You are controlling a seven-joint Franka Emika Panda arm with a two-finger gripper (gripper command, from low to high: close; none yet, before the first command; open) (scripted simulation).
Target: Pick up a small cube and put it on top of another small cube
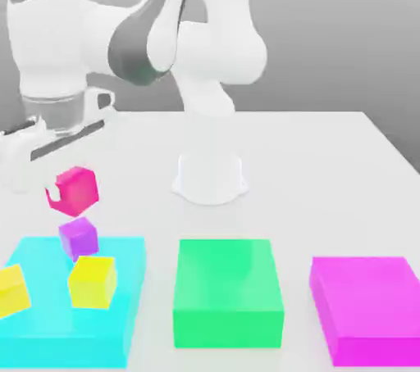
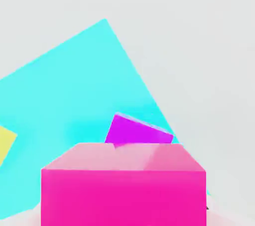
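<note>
Your gripper (image 1: 59, 192) is clamped on the small glossy hot-pink cube (image 1: 78, 190), holding it in the air just above the small glossy purple cube (image 1: 79, 238), which sits on the flat cyan block (image 1: 49, 337). You appear to be in the carry-and-align step. Next, centre the pink cube over the purple one, lower gently, then release.

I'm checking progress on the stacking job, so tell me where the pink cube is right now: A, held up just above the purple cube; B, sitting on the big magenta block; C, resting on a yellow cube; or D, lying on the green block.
A: the pink cube hangs in the air below the arm's hand, just above the purple cube on the cyan block.
</note>
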